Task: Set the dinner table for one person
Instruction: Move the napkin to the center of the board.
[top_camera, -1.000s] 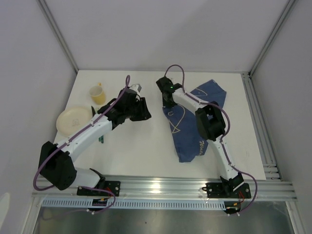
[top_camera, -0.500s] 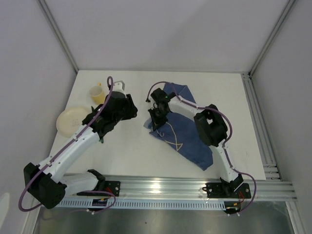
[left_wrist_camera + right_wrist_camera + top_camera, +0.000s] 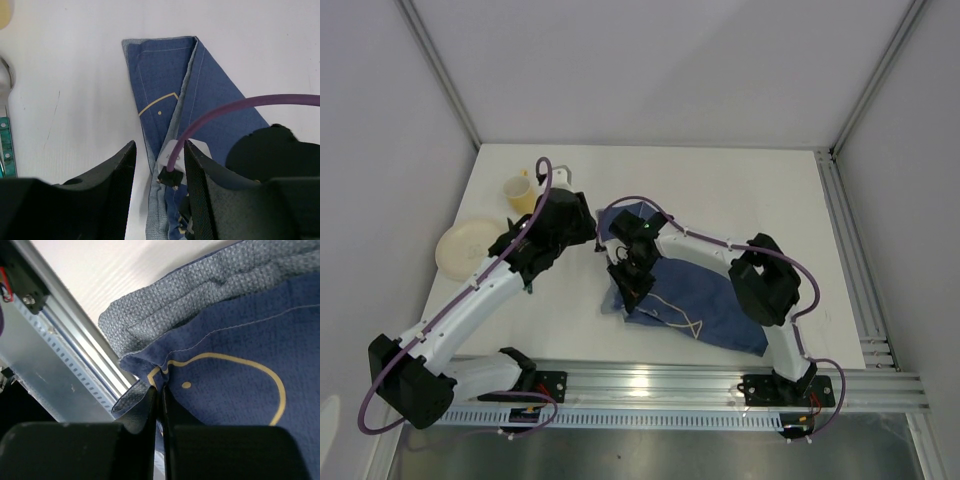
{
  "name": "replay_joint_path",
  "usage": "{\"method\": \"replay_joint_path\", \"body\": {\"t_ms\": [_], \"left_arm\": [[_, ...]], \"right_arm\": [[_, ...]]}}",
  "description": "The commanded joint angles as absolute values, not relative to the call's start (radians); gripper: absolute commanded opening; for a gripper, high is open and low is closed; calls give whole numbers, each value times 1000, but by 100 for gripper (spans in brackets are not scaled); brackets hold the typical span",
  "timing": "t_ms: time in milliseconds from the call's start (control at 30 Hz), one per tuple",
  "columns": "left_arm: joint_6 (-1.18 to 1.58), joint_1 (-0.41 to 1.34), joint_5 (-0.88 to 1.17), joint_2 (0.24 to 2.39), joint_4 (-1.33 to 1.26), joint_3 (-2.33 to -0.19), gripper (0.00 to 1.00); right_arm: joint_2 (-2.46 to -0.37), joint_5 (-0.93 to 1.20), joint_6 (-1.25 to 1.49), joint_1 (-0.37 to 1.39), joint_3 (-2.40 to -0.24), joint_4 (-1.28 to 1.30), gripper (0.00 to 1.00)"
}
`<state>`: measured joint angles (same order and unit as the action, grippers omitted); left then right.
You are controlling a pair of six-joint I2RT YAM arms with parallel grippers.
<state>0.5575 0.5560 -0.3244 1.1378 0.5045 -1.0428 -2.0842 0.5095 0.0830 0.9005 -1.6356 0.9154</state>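
The table (image 3: 740, 190) is the white top that fills the cell, with a rail (image 3: 720, 378) along its near edge. Both arms reach out over it from that side.

The right gripper (image 3: 159, 390) is low over the table's near middle. Its fingers are pressed together on the hem of a blue cloth (image 3: 710, 305) (the wrist view shows the fold pinched right between the tips). The cloth is bunched around the grip and lies on the table from there towards the right and near side. The rail shows just past its edge.

The left gripper (image 3: 159, 150) hangs above the table a little left of centre, just beyond the right gripper. Its fingers stand apart with nothing between them. Below the gap lies a folded corner of the cloth, and left of that is bare white tabletop. It seems to be clear of the surface, though how high it hangs I cannot tell.

A yellow cup (image 3: 520, 192) and a pale plate (image 3: 470, 248) stand on the table's left side, the cup beyond the plate, both left of the left gripper.
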Motion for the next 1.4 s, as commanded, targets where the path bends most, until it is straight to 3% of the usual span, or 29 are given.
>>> {"method": "replay_joint_path", "body": {"t_ms": [0, 33, 67, 233, 300, 500, 733, 1067, 1367], "left_arm": [[548, 555, -360, 1129, 494, -1040, 47], [548, 555, -360, 1127, 492, -1040, 47], [549, 555, -360, 1127, 491, -1039, 47], [549, 555, -368, 1117, 492, -1028, 48], [552, 555, -374, 1111, 492, -1025, 48], [560, 555, -413, 1074, 506, -1003, 48], [542, 555, -474, 1026, 503, -994, 49], [532, 555, -489, 980, 528, -982, 49], [520, 554, -491, 916, 541, -973, 50]], "right_arm": [[-2006, 542, 80, 897, -1641, 927, 9], [-2002, 511, 84, 897, -1640, 927, 29], [-2002, 494, 86, 897, -1634, 923, 36], [-2017, 459, 118, 896, -1620, 888, 61], [-2025, 460, 149, 896, -1617, 858, 65], [-2011, 413, 238, 897, -1592, 781, 66], [-1959, 295, 284, 928, -1413, 615, 65], [-1962, -43, 278, 1040, -1428, 552, 64], [-1933, -132, 262, 1074, -1454, 558, 63]]}}
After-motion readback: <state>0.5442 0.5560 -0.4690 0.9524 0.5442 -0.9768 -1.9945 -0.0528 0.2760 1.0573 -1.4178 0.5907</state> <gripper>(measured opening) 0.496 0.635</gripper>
